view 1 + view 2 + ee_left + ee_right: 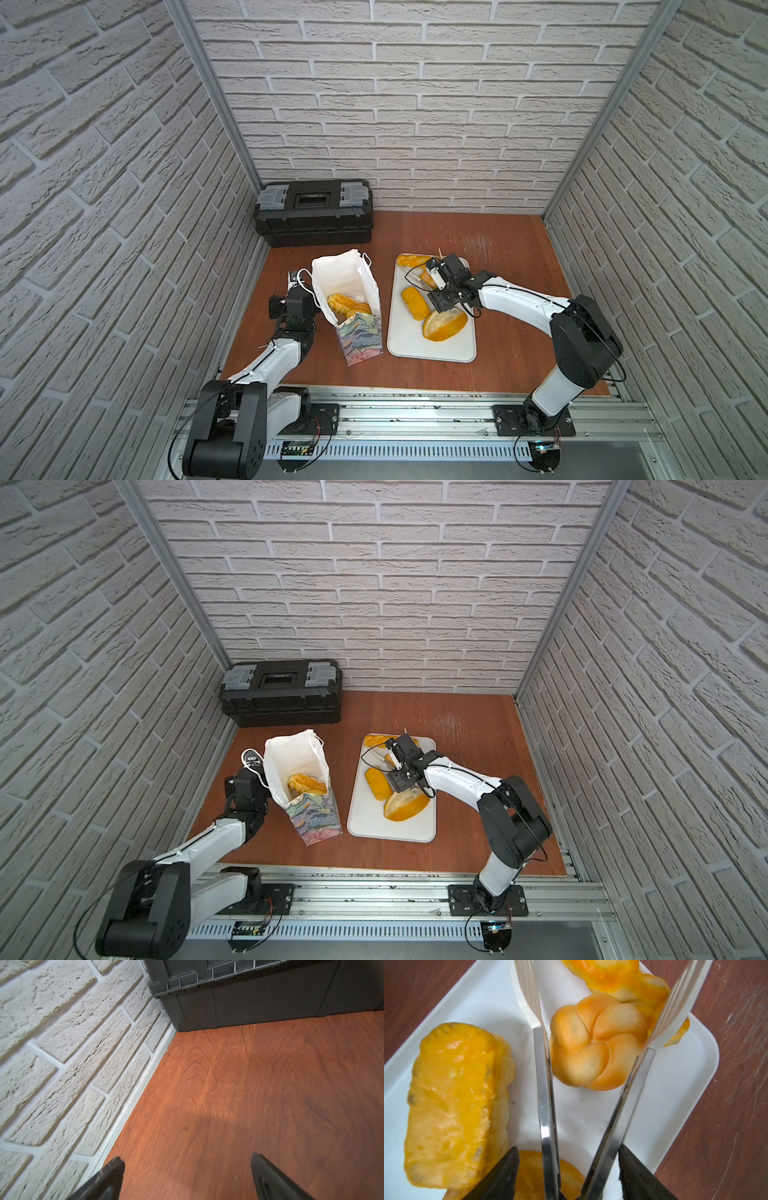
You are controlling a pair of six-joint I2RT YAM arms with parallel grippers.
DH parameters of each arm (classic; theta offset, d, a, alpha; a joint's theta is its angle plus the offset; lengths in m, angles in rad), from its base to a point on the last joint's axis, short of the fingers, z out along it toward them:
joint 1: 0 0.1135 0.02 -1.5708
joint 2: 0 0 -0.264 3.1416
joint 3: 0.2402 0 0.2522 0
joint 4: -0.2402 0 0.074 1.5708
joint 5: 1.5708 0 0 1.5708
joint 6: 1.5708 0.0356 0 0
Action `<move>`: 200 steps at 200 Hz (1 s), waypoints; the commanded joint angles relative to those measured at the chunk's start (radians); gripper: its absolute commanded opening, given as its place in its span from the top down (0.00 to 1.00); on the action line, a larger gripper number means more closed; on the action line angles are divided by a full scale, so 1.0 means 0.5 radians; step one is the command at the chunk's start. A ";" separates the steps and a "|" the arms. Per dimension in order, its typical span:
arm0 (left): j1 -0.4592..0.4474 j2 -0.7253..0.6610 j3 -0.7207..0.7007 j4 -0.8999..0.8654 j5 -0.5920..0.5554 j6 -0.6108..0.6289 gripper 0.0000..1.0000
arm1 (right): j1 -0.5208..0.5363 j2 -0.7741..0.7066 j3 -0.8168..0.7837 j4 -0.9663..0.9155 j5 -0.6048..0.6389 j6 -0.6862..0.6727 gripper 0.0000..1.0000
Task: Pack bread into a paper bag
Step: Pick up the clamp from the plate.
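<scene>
The paper bag (pixel 360 337) stands open with bread (pixel 343 304) inside. Bread on the white tray (pixel 432 354): a braided stick (pixel 409 260), a small loaf (pixel 414 304), a large oval loaf (pixel 444 326) and a knot roll (pixel 598 1043). My right gripper (pixel 568 1147) is part open, with metal tongs (pixel 544 1095) between its fingers. The tongs' white tips stand spread on either side of the knot roll. My left gripper (pixel 187 1157) is open over bare wood, with nothing between its fingers. In both top views the left gripper (pixel 296 281) sits just left of the bag, by its cord handle (pixel 249 756).
A black toolbox (pixel 313 212) stands at the back left against the brick wall, close ahead of the left gripper (pixel 249 1001). Brick walls close in three sides. Bare wooden tabletop (pixel 511 266) lies right of the tray and behind it.
</scene>
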 commanded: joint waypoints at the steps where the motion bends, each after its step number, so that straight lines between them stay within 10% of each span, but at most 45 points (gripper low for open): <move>1: -0.001 -0.011 -0.007 0.087 -0.002 0.015 0.02 | 0.019 0.021 0.043 0.052 0.008 -0.004 0.25; 200: 0.003 -0.001 0.000 0.083 -0.003 0.014 0.02 | 0.019 0.170 0.092 0.194 0.190 0.023 0.06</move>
